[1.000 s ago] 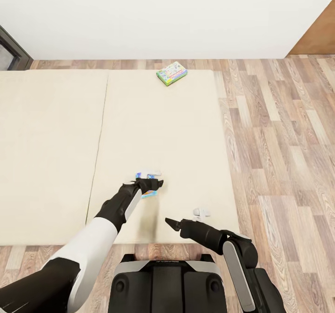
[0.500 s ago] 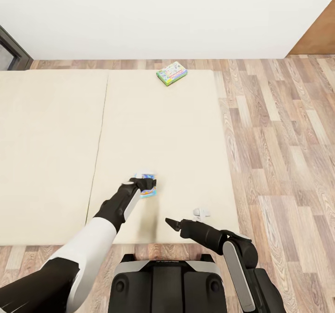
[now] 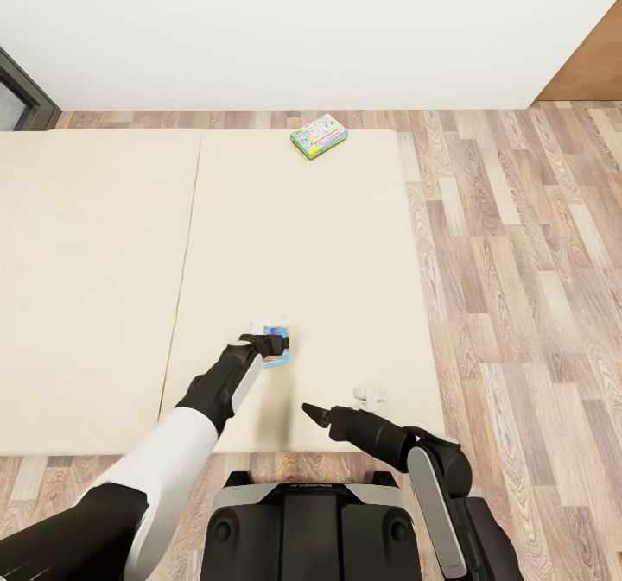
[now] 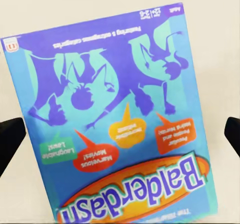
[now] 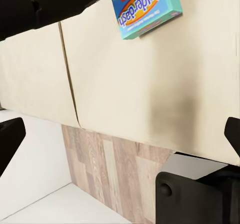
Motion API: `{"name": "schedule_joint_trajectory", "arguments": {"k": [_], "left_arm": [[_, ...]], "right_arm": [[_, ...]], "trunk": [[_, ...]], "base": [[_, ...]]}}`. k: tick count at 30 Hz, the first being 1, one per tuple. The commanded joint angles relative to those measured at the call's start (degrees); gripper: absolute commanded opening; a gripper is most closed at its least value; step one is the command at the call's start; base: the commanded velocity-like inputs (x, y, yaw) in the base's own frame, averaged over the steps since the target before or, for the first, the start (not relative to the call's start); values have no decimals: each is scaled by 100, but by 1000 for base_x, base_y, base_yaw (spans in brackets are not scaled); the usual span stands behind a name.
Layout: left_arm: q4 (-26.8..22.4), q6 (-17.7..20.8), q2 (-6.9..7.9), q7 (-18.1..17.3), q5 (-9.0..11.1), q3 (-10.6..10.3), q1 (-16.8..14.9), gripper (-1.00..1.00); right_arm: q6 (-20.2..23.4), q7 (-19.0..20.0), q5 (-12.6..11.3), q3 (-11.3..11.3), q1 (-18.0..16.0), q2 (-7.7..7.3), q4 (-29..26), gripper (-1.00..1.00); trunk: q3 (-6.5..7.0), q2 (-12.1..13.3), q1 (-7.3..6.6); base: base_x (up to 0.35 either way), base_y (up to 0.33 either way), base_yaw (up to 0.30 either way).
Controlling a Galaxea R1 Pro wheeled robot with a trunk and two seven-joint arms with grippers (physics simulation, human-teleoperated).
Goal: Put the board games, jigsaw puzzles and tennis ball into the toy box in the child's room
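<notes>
Currently on the first bed pickup: left hand (image 3: 275, 342) poised over the blue-purple board game (image 4: 112, 119) lying flat on the bed (image 3: 302, 244), fingers apart either side, needs lowering and closing; green-edged game (image 3: 319, 135) waits at 12 o'clock.

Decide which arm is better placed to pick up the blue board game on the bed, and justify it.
Left. The left gripper hangs directly over the blue board game, its open fingers either side of the box. The right gripper sits nearer the bed's front edge, off to the side.
</notes>
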Motion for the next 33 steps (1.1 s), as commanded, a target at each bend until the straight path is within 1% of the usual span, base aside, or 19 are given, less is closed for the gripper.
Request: {"name": "schedule_joint_trajectory", "arguments": {"k": [1, 3, 7, 16, 33], "left_arm": [[5, 17, 0, 80, 59, -28, 32, 100], [16, 11, 0, 112, 58, -39, 84, 100], [68, -3, 0, 140, 60, -58, 71, 100], [110, -13, 6, 161, 70, -71, 71, 100], [111, -19, 8, 150, 71, -72, 71, 100]], "right_arm": [[-4, -4, 40, 23, -1, 36, -5, 100], [-3, -24, 46, 51, -1, 55, -5, 100], [2, -63, 62, 100, 1, 55, -5, 100], [15, -55, 59, 4, 11, 26, -5, 100], [16, -41, 60, -5, 11, 15, -5, 100]], "trunk": [[-4, -6, 2], [-4, -6, 2], [-4, -6, 2], [-4, -6, 2], [-4, -6, 2]], "base": [[0, 0, 0], [0, 0, 0], [0, 0, 0], [0, 0, 0], [0, 0, 0]]}}
